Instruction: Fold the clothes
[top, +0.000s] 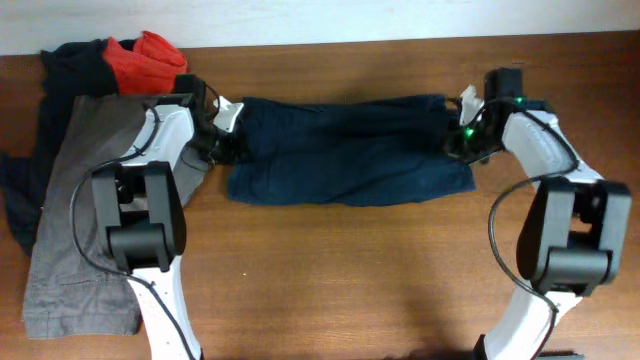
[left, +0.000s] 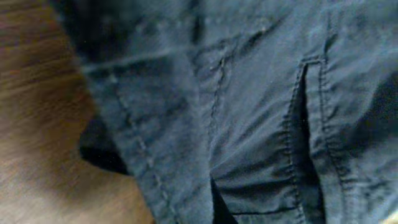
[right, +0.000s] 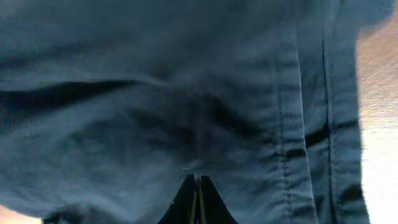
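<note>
At the right end of the navy garment (top: 350, 150), the right gripper (top: 462, 138) sits low against the cloth. In its wrist view the gripper (right: 198, 198) shows two black fingertips (right: 185, 208) pressed together with only a thin line between them. Blue fabric (right: 155, 93) is bunched right at their tip, so it appears clamped on the cloth. A stitched hem runs down the right of that view, and a strip of pale wood shows beyond it.

The left gripper (top: 228, 135) rests on the opposite, left end of the same garment. Its wrist view is filled by dark blue fabric (left: 249, 112) with double seams and a slit, and brown wood shows at the left. No fingers show in that view and the overhead does not resolve them, so I cannot tell whether this gripper is wide, narrow or holding.

Between the two grippers the navy garment lies stretched left to right across the far half of the table (top: 350, 290), wrinkled and flat on the wood. To the left of the left arm a grey garment (top: 75, 220) lies spread from far to near. Beyond it, at the far left corner, a dark cloth (top: 70, 65) lies heaped with a red cloth (top: 145, 58) on top. The dark cloth also trails down the left edge beside the grey one.
</note>
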